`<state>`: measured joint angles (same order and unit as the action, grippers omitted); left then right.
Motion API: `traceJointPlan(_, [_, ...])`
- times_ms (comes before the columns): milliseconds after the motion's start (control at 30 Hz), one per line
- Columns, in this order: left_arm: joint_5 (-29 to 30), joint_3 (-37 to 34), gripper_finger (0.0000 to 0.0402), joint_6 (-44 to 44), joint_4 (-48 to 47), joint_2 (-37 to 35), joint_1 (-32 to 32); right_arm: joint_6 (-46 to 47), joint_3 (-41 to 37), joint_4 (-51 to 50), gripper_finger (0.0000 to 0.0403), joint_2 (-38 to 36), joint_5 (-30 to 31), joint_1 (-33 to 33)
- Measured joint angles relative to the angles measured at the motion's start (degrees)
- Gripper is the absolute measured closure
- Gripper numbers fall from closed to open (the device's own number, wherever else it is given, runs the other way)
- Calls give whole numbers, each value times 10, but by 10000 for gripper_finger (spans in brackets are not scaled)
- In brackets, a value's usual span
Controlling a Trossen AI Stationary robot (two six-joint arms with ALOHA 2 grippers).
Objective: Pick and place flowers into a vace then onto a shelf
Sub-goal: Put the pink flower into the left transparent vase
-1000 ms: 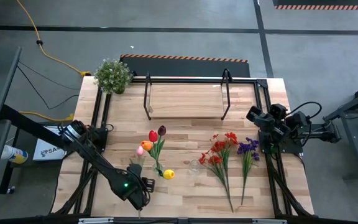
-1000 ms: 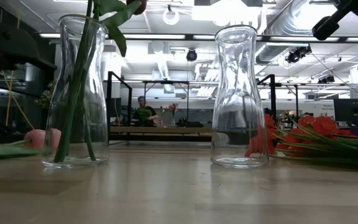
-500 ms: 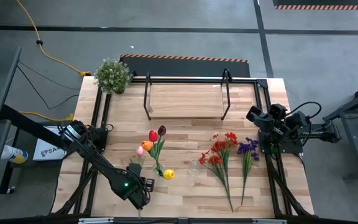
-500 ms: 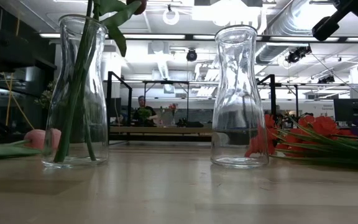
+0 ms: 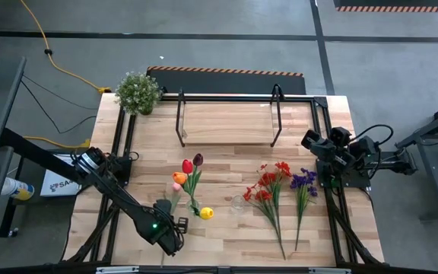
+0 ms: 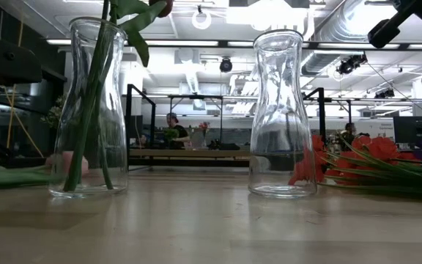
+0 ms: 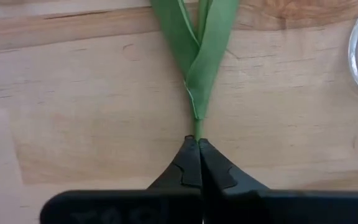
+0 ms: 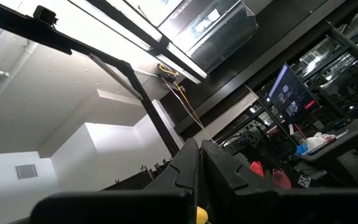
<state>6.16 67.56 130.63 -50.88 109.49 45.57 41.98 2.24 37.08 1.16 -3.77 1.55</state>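
Left vase: we see a clear glass carafe (image 6: pixel 89 110), narrow at the neck and wide at the base, holding green stems; from above, the red, maroon and yellow tulips fan out from it.
Right vase: a second clear glass carafe (image 6: pixel 282 114) of the same shape stands just right of the left vase and holds nothing.
Left claw: the left gripper (image 7: pixel 197 144) is pinched fully together on the thin green stem of the pink tulip (image 5: pixel 171 185), just below where two flat leaves cross; that flower lies on the planks just left of the left vase.
Loose flowers: red sprays (image 5: pixel 268 186) and purple sprays (image 5: pixel 303 183) lie on the table to the right of the left vase.
Shelf: we see the pale wood board (image 5: pixel 226 123) on its thin black frame behind the left vase, bare.
Right claw: the right gripper (image 8: pixel 200 149) is closed and empty, raised at the table's edge far right of the left vase.
Table: light wooden planks (image 5: pixel 226 236) with visible grain.
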Motion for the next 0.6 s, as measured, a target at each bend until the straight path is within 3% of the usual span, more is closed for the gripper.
traceJointPlan(167, [1, 26, 382, 4, -37, 3, 2, 0, 0, 0, 391, 0, -5, 0])
traceJointPlan(367, [-29, 65, 382, 3, -129, 5, 5, 5, 0, 0, 391, 0, -8, 0])
traceJointPlan(600, [-22, 131, 382, 13, -251, 4, 20, 6, 0, 0, 391, 0, -12, 0])
